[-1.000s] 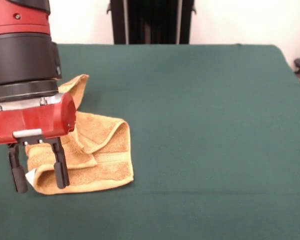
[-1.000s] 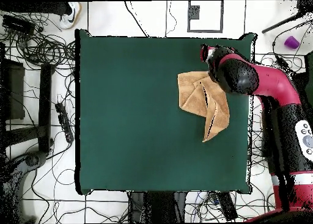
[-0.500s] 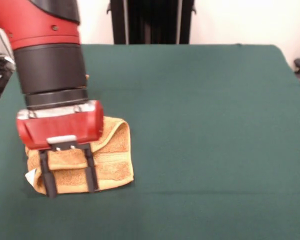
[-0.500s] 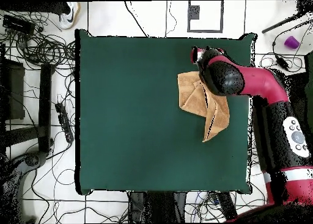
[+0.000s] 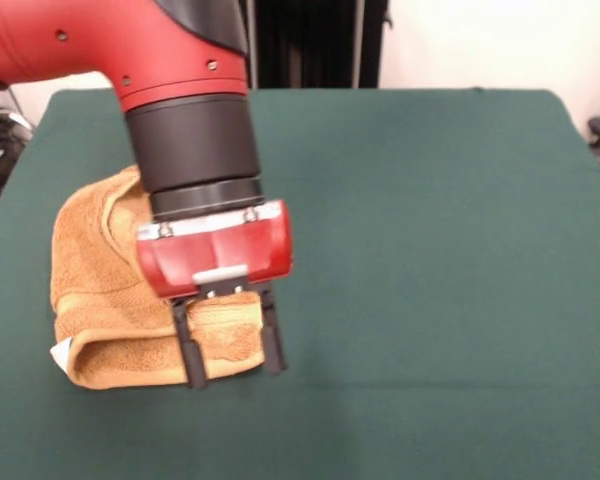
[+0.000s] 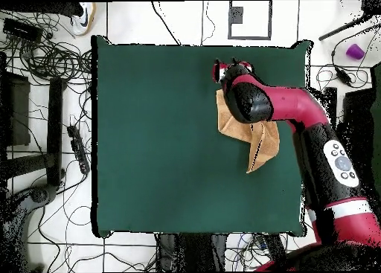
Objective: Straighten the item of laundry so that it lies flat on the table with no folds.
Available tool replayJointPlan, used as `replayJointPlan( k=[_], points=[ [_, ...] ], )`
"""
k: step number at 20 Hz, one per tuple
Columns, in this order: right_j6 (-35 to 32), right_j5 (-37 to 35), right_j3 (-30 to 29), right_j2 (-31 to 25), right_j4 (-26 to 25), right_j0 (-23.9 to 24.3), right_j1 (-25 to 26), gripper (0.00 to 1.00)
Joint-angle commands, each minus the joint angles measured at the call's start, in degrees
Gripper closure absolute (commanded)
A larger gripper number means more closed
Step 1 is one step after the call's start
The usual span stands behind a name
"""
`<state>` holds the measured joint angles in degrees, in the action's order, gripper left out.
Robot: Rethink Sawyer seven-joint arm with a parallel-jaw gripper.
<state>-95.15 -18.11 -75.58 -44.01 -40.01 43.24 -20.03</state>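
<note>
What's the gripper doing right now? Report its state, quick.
Gripper: jaws open, holding nothing, hovering above the near right corner of the folded golden-orange terry towel on the dark green felt table.

Big red arm point(image 5: 100, 45) w/ a fat black round part, then a thin silver ring w/ small screws. Red boxy gripper point(image 5: 230, 350) w/ a little silver plate & 2 thin black fingers point(image 5: 190, 355). From above, arm has a grey-white oval button pad point(image 6: 341, 164).
</note>
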Motion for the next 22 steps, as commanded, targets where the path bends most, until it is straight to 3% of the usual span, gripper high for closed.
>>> replayJointPlan(
  k=[1,12,22],
  points=[
    [-5.63,4.78,-14.58,4.66,-1.84,-0.35,-3.00,0.00],
    [-0.09,1.07,-15.70,3.08,-0.72,2.61,-2.68,0.00],
    [2.02,3.40,-11.33,2.45,-3.57,2.50,2.45,0.00]
  ],
)
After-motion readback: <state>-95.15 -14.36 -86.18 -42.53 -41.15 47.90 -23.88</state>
